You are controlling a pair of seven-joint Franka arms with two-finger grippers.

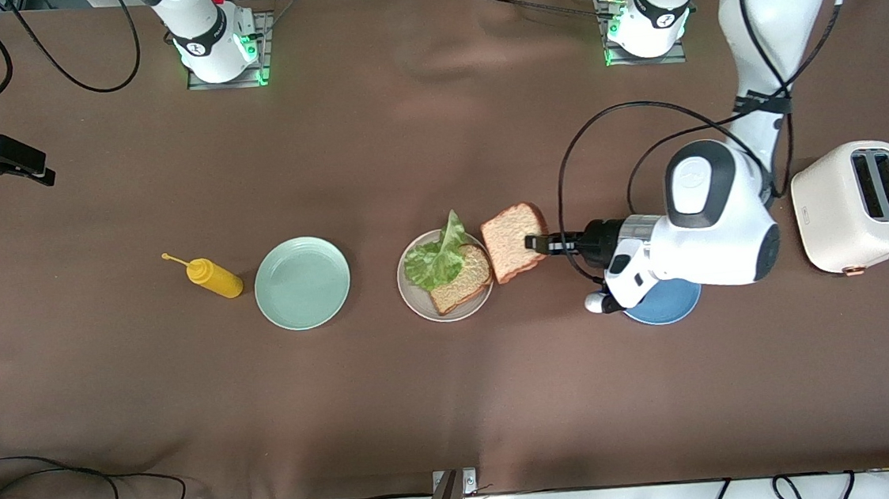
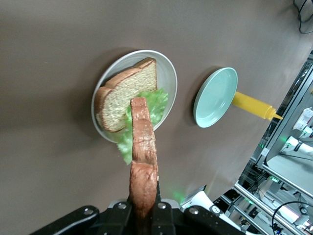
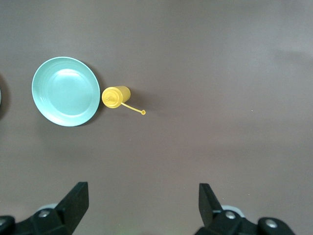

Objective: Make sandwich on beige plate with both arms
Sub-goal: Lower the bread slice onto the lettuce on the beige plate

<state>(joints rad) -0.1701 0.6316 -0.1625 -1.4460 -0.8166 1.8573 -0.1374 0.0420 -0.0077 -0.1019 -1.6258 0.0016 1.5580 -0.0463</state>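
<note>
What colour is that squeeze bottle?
Yellow squeeze bottle, clearest in the front view.

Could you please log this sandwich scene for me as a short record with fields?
left gripper: jaws shut on second toast slice, on edge above the beige plate's rim
right gripper: jaws open, holding nothing, waiting
beige plate: holds first toast slice with lettuce leaf on top
mint-green plate: beside mustard bottle
toaster: at left arm's end
</note>
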